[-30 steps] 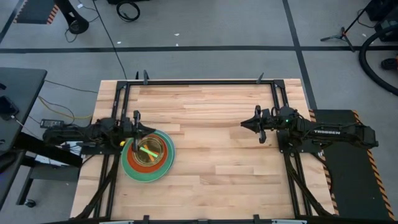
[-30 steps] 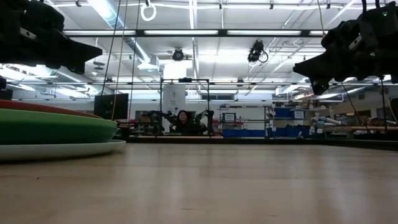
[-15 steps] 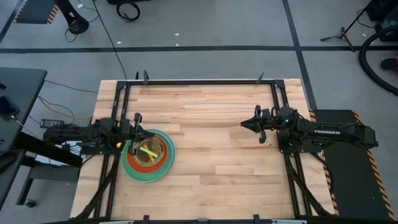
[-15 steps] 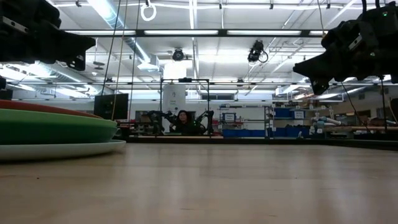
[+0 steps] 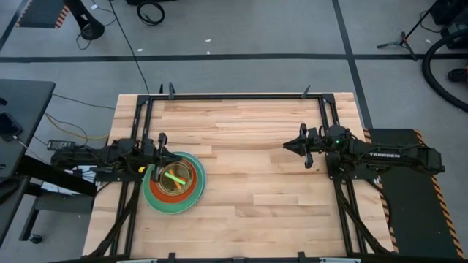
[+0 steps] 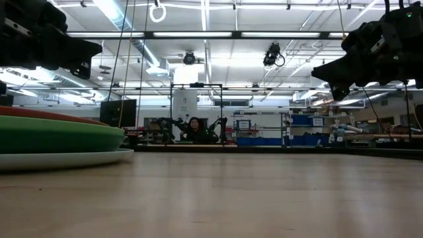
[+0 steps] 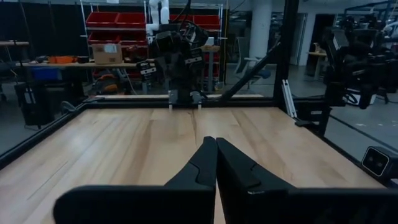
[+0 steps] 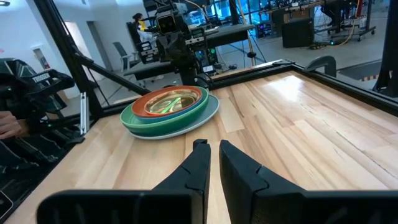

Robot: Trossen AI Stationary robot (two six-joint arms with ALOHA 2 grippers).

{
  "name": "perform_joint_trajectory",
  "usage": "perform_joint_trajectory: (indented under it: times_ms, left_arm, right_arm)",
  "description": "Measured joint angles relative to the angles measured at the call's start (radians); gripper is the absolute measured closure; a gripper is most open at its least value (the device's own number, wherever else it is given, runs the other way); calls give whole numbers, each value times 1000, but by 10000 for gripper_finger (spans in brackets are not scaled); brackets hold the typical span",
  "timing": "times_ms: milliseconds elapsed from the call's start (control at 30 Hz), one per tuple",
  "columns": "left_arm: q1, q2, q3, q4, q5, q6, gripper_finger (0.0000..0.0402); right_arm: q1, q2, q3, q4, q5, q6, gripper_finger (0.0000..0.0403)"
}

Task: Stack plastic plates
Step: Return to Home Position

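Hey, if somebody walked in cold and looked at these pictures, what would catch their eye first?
The bright stack of plastic plates stands out first: a red-orange dish nested in green ones, with something lime on top, on the left part of the wooden table. Next, the dark left gripper hangs above the stack's edge, facing the right gripper, which is over bare wood on the right side.
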State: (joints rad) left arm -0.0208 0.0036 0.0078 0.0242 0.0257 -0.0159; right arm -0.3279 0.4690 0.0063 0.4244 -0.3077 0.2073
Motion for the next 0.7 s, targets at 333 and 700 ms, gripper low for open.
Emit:
perform_joint_trajectory:
  times_ms: [333,700]
  left_arm:
    - [0,2,0,-4,0,-4,391]
    - [29,2,0,-12,-28,9,391]
  right_arm:
    - [0,0,0,0,0,0,358]
    - [-64,-100,2,-320,-197,-302,357]
